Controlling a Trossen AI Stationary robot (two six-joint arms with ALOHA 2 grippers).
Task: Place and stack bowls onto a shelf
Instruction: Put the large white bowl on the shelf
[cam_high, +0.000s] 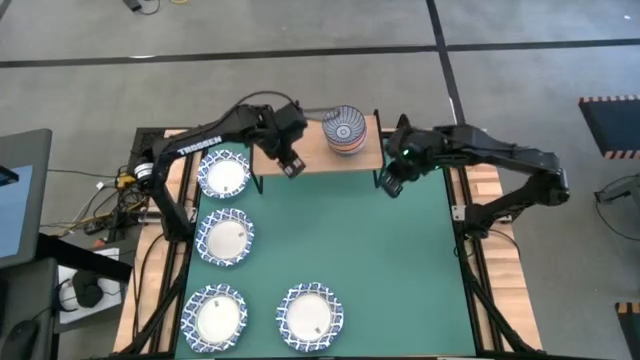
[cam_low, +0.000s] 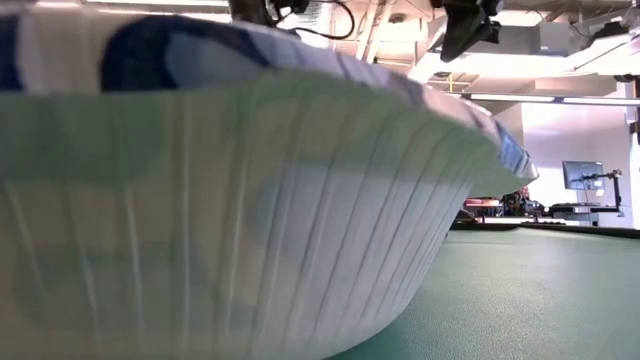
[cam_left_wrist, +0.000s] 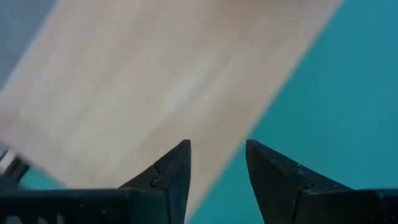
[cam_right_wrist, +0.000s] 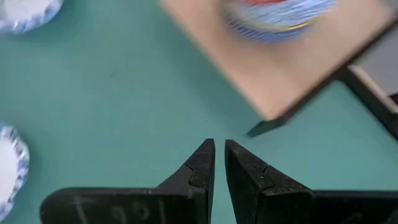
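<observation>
Hovering my left gripper open, right gripper near-closed; bowls at 9 o'clock look thin, light; pinch rim.

pale matt wooden shelf, ribbed paper-like bowl, smooth matt green mat

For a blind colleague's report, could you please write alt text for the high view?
Seen from above, a stack of small bowls stands on the wooden shelf at the far edge of a green mat. The left gripper and right gripper hover at either end of the shelf, holding nothing. Four blue-rimmed bowls lie on the mat's left and near side.
</observation>
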